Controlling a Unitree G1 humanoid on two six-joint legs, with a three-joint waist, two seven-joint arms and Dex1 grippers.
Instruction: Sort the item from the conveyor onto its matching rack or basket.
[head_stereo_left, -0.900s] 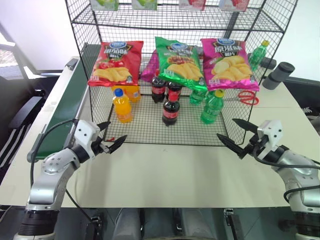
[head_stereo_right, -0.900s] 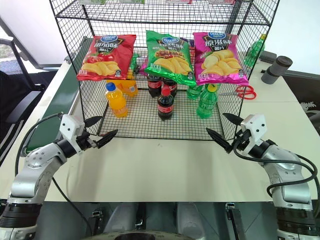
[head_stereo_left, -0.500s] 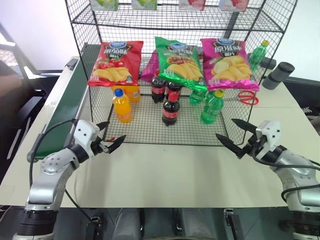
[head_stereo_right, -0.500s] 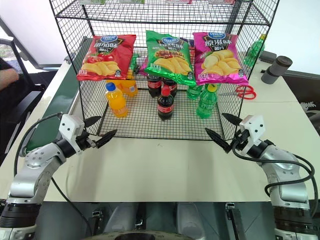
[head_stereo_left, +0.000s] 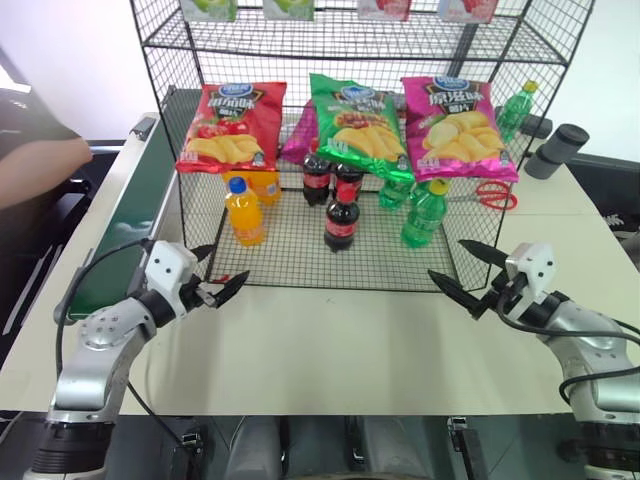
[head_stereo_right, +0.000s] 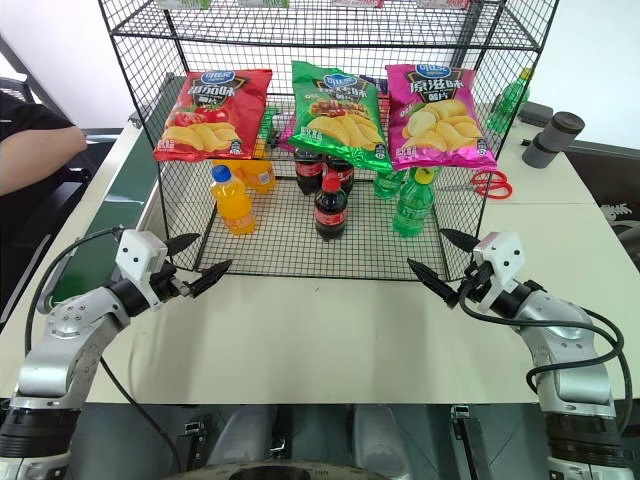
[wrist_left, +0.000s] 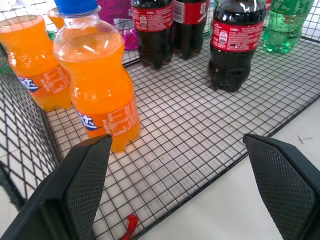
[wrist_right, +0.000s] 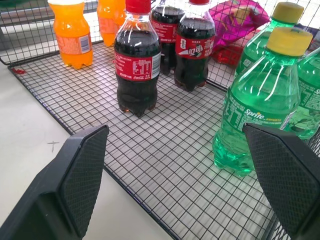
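Where the tall black wire-grid rack (head_stereo_left: 160, 150) meets the desk (head_stereo_left: 330, 345), three small plastic cola bottles with red caps and red labels stand on its mesh bottom tier at frame centre; the nearest cola bottle (head_stereo_left: 341, 218) stands apart, upright. The two behind are partly masked by a green crisp bag (head_stereo_left: 358, 122). The long dark green conveyor belt (head_stereo_left: 125, 215) at left is cut off by the rack. Left claw (head_stereo_left: 218, 272) and right claw (head_stereo_left: 456, 268) are both released, grasping nothing.
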